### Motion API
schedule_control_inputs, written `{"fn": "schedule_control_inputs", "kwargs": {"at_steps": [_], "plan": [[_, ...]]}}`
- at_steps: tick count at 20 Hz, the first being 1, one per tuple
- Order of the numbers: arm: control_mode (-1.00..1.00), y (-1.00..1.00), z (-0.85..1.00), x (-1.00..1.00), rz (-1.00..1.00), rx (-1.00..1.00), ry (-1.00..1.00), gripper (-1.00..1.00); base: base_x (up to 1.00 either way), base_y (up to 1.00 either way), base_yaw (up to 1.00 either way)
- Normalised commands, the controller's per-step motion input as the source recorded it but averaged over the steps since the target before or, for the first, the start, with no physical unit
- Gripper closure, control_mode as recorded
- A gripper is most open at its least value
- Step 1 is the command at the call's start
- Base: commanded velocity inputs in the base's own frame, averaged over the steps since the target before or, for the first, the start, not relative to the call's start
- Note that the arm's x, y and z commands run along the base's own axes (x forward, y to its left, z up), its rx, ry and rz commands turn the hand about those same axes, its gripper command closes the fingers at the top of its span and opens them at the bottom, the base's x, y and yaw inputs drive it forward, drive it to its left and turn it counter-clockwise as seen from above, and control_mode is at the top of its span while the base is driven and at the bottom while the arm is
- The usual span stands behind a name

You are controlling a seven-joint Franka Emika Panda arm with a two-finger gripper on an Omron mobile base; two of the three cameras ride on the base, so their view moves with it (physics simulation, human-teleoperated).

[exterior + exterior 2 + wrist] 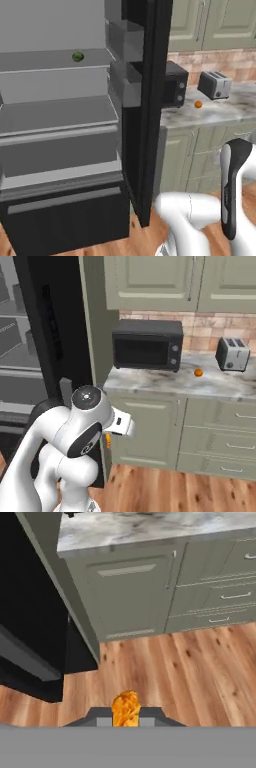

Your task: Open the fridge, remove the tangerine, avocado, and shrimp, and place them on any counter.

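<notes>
Hand view: shrimp upright between clenched claw tips (long axis along the fingers).

1. I see the tall black fridge with its light grey interior.
2. I note a grey-white marbled stone counter over sage-green cabinets.
3. Round bright orange tangerine; dark green avocado; curved orange shrimp.

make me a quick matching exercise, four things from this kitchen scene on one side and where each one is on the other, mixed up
Things:
1. tangerine
2. avocado
3. shrimp
4. toaster

Places:
A. on a fridge shelf
B. held in the shut end effector, over the wooden floor
C. on the counter, between the microwave and the toaster
D. at the back of the counter, against the tiled wall

Pairs: 1-C, 2-A, 3-B, 4-D
</notes>
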Motion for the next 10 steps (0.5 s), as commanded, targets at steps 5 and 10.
{"fn": "schedule_control_inputs", "kwargs": {"at_steps": [5, 10], "plan": [[1.00, 0.00, 0.00, 0.00, 0.00, 0.00, 0.00, 1.00, 0.76, -0.99, 0.00], [1.00, 0.00, 0.00, 0.00, 0.00, 0.00, 0.00, 1.00, 1.00, -0.68, 0.00]]}}
